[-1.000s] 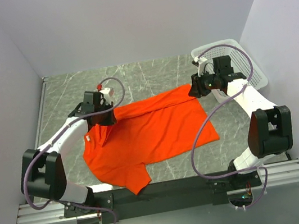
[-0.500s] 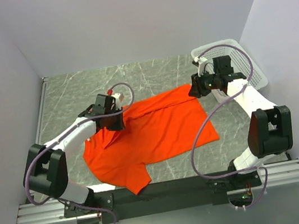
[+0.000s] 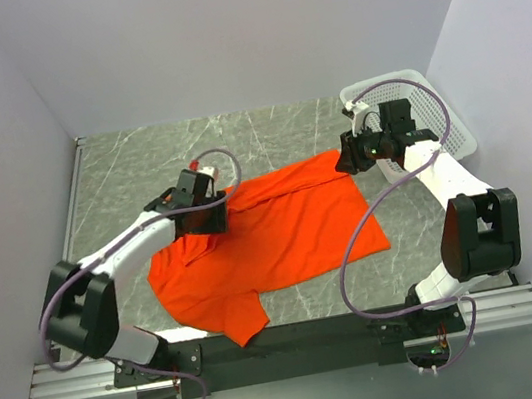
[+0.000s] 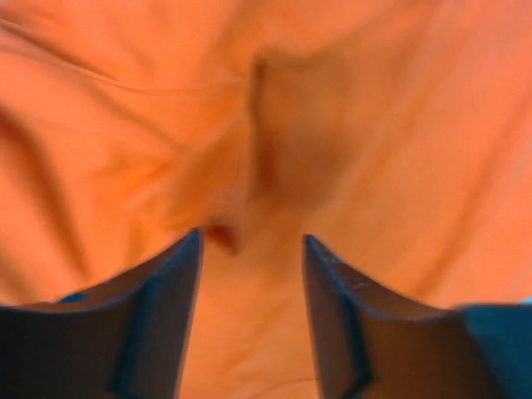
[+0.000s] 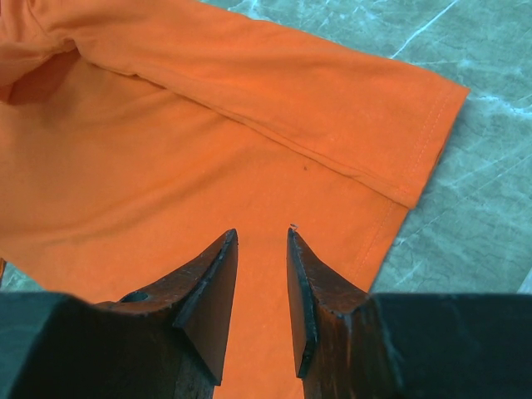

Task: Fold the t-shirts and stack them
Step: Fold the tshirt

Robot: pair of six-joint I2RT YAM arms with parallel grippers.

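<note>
One orange-red t-shirt (image 3: 281, 232) lies spread on the grey marble table (image 3: 138, 159), its far edge folded over into a band. My left gripper (image 3: 216, 217) hovers low over the shirt's upper left part. In the left wrist view its jaws (image 4: 252, 241) stand open, with rumpled orange cloth (image 4: 374, 125) under them and nothing between them. My right gripper (image 3: 348, 159) is at the shirt's far right corner. Seen from the right wrist, its fingers (image 5: 262, 233) stand a little apart above flat cloth (image 5: 166, 150), gripping nothing. A sleeve hangs toward the table's near edge.
A white mesh basket (image 3: 447, 125) stands at the back right, just behind my right arm. Grey walls close in the table on the left, back and right. The arms' mounting rail (image 3: 289, 343) runs along the near edge.
My left gripper carried the shirt's left corner rightward and down onto the shirt, then opened and let the cloth go. The right arm has not moved.
</note>
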